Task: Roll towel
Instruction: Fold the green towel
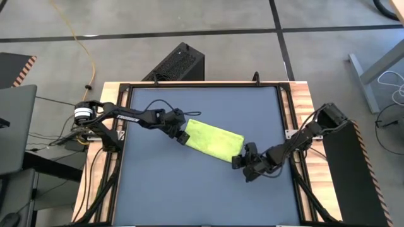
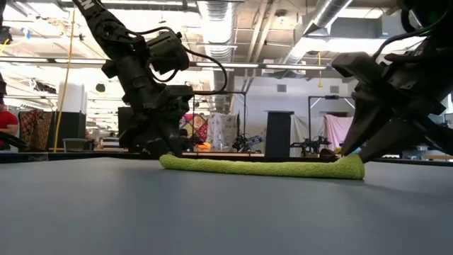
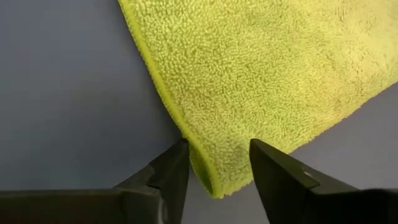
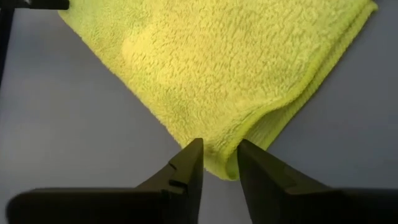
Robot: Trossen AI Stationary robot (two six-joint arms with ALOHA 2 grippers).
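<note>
The lime-green towel (image 1: 214, 140) lies flat on the dark table as a folded narrow rectangle, slanting from centre-left toward the right; in the low view the towel (image 2: 262, 167) is a low strip. My left gripper (image 3: 217, 155) is open at the towel's left end, slanting down, one finger on either side of a corner. My right gripper (image 4: 217, 152) is at the towel's right end, still closing on the near corner there. My left gripper has the towel's hemmed corner (image 3: 208, 177) between its open fingers; whether a finger touches it I cannot tell. My right gripper has the towel's folded corner (image 4: 221, 163) between its two fingers, several layers, slanting down from the table's right. The towel stays flat on the table.
A black box (image 1: 180, 63) stands on the floor beyond the table's far edge. A wooden frame (image 1: 302, 107) borders the table. Bare table surface (image 1: 189, 189) stretches toward the near edge. A person's red sleeve (image 2: 6, 120) shows in the room behind.
</note>
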